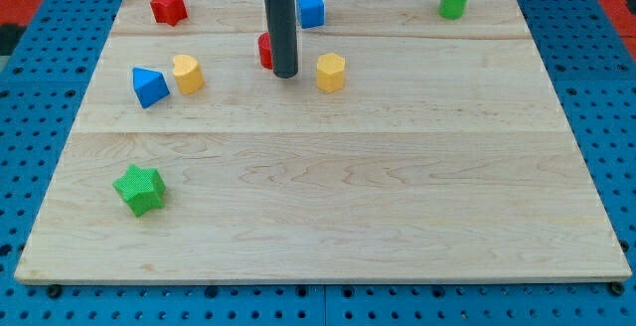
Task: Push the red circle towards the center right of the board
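The red circle (264, 51) sits in the upper middle of the wooden board (318, 197), mostly hidden behind my rod. My tip (285, 74) rests on the board just at the red circle's right side, touching or nearly touching it. A yellow hexagon block (331, 72) lies a short way to the right of my tip. A blue cube (311, 9) lies above and to the right of the rod.
A red star (169, 6) is at the top left. A blue triangular block (149, 86) and a yellow rounded block (187, 73) lie at the left. A green cylinder (454, 0) is at the top right. A green star (138, 189) is at the lower left.
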`<state>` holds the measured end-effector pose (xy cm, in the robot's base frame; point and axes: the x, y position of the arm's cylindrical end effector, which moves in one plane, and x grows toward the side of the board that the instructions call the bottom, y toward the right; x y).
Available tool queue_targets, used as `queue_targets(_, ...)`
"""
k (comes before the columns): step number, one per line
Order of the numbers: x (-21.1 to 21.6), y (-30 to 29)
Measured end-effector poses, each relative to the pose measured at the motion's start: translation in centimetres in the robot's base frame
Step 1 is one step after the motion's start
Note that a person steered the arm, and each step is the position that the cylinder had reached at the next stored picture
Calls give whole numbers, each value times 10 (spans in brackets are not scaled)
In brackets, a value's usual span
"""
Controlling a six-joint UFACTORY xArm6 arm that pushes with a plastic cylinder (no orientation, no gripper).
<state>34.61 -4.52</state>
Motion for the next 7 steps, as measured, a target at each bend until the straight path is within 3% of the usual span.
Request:
queue_targets(2, -20, -77)
queue_targets(3, -42, -63)
queue_targets(7, -29, 65)
